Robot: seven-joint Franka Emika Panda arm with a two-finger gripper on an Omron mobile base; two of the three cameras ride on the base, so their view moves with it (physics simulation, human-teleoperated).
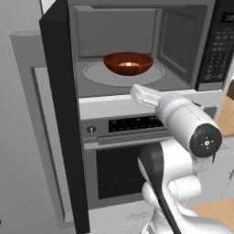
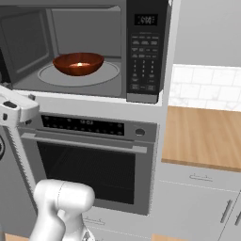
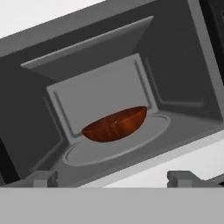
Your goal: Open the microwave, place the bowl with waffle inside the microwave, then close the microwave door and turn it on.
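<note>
Grey kitchen cabinetry frames a tall built-in column, with the microwave (image 1: 137, 45) set above a silver oven (image 2: 94, 160) and a wooden counter (image 2: 202, 136) running off to the right under a white tiled wall (image 2: 207, 87). The microwave door (image 1: 57, 114) is swung fully open to the left, seen edge-on as a tall black slab in the left base view. Inside the grey cavity, the round turntable (image 2: 108, 75) carries the bowl (image 2: 78, 63), a glossy reddish-brown dish sitting upright toward the back of the plate and much smaller than it. A small pale glint at the bottom of the bowl is the waffle (image 1: 129, 64), barely visible. The black keypad panel (image 2: 145, 56) stands on the microwave's right side with a dim display at its top.

The white arm reaches up in front of the oven, its hand just below and outside the cavity's front sill. In the hand view the gripper (image 3: 113, 179) points into the microwave with its two dark fingertips (image 3: 41, 178) spread wide apart, nothing between them; the bowl lies well beyond them on the turntable, untouched. The oven below has a control strip (image 2: 82, 124) with a knob at each end and a horizontal bar handle across its dark window.
</note>
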